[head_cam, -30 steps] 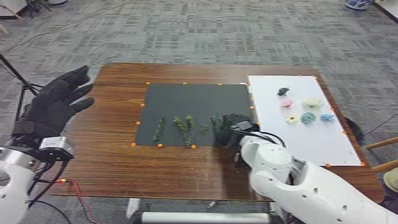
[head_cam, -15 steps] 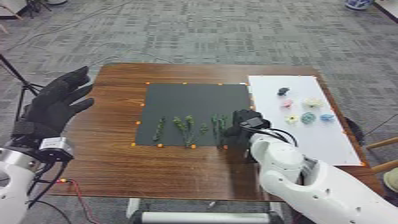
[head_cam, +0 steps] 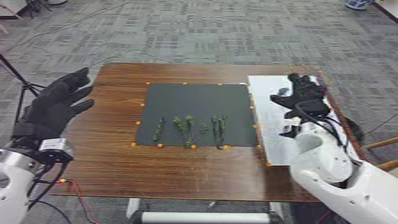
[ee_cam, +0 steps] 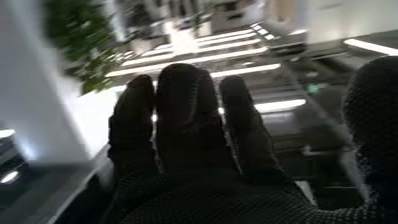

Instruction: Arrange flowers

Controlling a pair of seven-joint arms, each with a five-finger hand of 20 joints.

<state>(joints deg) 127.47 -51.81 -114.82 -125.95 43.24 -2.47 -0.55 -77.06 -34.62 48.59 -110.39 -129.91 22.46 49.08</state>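
My left hand (head_cam: pixel 55 102) stands raised and open beside the table's left edge in the head view. My right hand (head_cam: pixel 306 97) is open over the white sheet (head_cam: pixel 277 137), covering most of the flower heads; a dark one (head_cam: pixel 283 91) peeks out by its fingers. In the right wrist view the right hand (ee_cam: pixel 195 145) has straight fingers with nothing held. Green stems lie on the black mat (head_cam: pixel 197 100): a thin one (head_cam: pixel 159 130) at left, a branching one (head_cam: pixel 185 131), a short sprig (head_cam: pixel 203 129), and a longer group (head_cam: pixel 218 130) near the mat's right side.
The brown wooden table (head_cam: pixel 178 172) carries small orange markers around the mat and sheet. A red cable (head_cam: pixel 78 192) runs by the table's front left corner. A wooden chair (head_cam: pixel 384 155) stands past the right edge.
My right hand has moved from the mat's right edge up and to the right, over the white sheet, uncovering the stems there. The left hand has kept still.
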